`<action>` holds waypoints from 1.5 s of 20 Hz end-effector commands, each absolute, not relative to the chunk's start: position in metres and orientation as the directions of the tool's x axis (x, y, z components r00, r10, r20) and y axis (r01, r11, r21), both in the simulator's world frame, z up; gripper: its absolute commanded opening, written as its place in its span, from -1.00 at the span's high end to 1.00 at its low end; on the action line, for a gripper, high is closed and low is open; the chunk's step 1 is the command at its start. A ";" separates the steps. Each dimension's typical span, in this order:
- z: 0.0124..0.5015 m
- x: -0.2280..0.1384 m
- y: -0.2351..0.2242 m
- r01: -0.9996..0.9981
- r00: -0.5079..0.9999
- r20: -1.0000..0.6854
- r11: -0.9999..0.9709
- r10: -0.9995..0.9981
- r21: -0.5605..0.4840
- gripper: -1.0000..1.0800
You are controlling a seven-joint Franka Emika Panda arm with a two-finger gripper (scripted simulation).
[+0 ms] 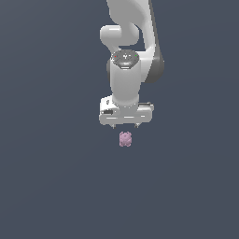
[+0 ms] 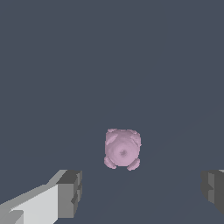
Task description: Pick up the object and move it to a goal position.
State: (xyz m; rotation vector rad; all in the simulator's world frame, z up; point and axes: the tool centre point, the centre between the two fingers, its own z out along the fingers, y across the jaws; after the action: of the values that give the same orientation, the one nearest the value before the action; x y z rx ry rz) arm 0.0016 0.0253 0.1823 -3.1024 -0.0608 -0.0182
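Note:
The object (image 1: 125, 138) is a small pale pink-purple lumpy blob lying on the dark grey floor. My white gripper (image 1: 124, 126) hangs just above it, pointing down, and only its short fingertips show under the hand. In the wrist view the object (image 2: 122, 149) lies ahead of the two grey fingertips (image 2: 70, 192), roughly centred between them. The gripper (image 2: 142, 190) is open wide with nothing between its fingers. It is not touching the blob.
The white arm (image 1: 128, 42) rises toward the top of the exterior view. Around the blob there is only flat, plain dark grey floor (image 1: 56, 177).

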 end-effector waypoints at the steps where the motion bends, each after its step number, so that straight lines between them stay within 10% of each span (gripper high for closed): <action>1: 0.179 0.001 0.026 0.038 0.999 0.012 -0.999 0.037 -0.037 -0.92; 30: 0.074 -0.018 0.031 -0.016 1.000 -0.001 -1.000 -0.016 -0.001 -0.92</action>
State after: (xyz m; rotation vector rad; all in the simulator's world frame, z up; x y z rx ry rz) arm -0.0177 0.0315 0.0799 -3.1407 0.0244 -0.0002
